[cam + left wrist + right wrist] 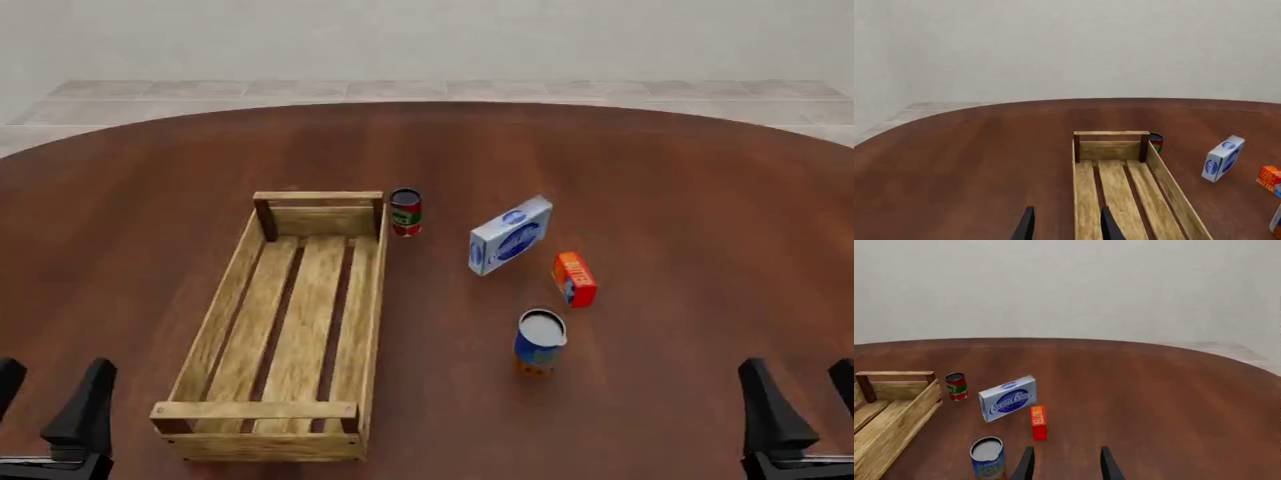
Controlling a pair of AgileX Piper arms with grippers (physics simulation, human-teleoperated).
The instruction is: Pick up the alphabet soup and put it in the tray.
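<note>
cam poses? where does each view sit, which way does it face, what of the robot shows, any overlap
Front: fixed, above and behind the arms, looking forward and down at tray, soup; left gripper and right gripper at the near corners.
Left wrist: behind the left gripper, facing along the tray.
Right wrist: behind the right gripper, facing soup.
Shared: both wrists see the red-green can.

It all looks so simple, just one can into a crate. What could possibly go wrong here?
The soup can stands close to the orange box and the blue box, so a hand could bump those. There is also a second, red can by the tray, easily mistaken. Carried low, the can might catch the tray's side.
</note>
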